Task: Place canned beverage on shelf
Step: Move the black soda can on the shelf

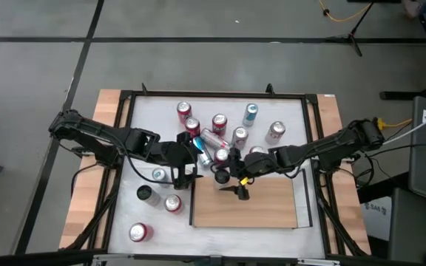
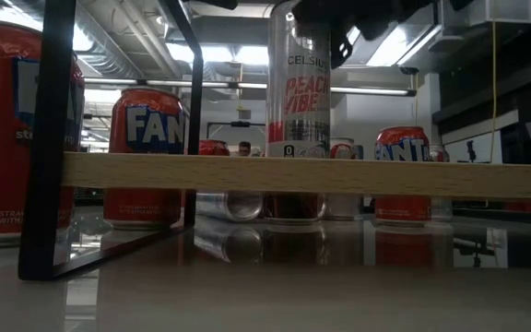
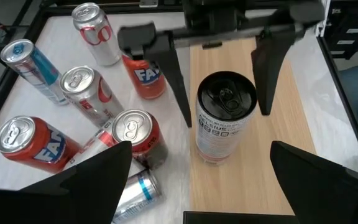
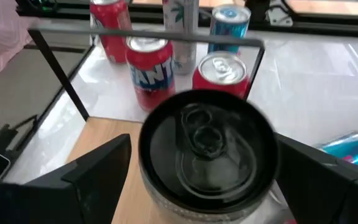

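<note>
now can (image 3: 225,118) stands on shelf (image 3: 291,134)

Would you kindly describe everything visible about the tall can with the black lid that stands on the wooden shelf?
The can is tall and slim, metal by its look, with a black lid, an unopened pull tab and a pale printed body; the low view shows the words CELSIUS and PEACH VIBE. It stands upright on the light-brown wooden shelf, near the edge that faces the loose cans. The right end effector straddles its top with fingers spread, apparently not clamping it.
</note>
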{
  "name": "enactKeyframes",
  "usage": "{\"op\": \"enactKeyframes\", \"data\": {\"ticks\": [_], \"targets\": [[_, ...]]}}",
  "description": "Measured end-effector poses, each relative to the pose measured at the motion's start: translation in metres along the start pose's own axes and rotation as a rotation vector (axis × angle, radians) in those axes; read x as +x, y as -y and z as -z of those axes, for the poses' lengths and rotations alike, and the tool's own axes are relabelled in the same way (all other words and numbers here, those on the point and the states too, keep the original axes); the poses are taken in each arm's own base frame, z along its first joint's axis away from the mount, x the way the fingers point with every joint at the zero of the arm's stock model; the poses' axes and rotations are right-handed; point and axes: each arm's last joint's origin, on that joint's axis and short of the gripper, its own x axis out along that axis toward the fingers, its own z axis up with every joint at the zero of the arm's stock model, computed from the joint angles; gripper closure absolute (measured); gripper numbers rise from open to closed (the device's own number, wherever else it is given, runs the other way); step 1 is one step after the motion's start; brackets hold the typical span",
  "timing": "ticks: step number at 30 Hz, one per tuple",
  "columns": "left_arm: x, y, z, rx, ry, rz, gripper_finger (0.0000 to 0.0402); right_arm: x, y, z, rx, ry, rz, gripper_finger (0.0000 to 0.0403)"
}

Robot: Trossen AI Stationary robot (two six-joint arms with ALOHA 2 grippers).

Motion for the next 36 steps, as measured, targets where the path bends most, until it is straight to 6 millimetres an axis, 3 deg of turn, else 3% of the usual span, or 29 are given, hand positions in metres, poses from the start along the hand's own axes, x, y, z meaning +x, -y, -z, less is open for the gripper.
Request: {"op": "enactKeyframes", "data": {"ticks": [6,16,20,28,36], "targets": [[0.0,0.0,0.0,0.0,0.0,0.0,0.0027,0.002,0.0,0.001,0.002,0.0,0.008,0.0051],[0.0,0.0,0.0,0.0,0.0,0.0,0.0027,0.0,0.0,-0.001,0.024,0.007,0.008,0.0165],[0.0,0.0,0.0,0.0,-0.001,0.0,0.0027,-0.007,-0.005,-0.001,0.019,-0.004,-0.005,0.0168],[0.0,0.0,0.0,0.001,-0.003,-0.001,0.0027,-0.05,-0.031,-0.008,0.036,-0.035,0.034,0.0168],[0.0,0.0,0.0,0.001,-0.002,-0.004,0.0027,-0.097,-0.075,-0.006,0.107,-0.011,0.057,0.0167]]}}
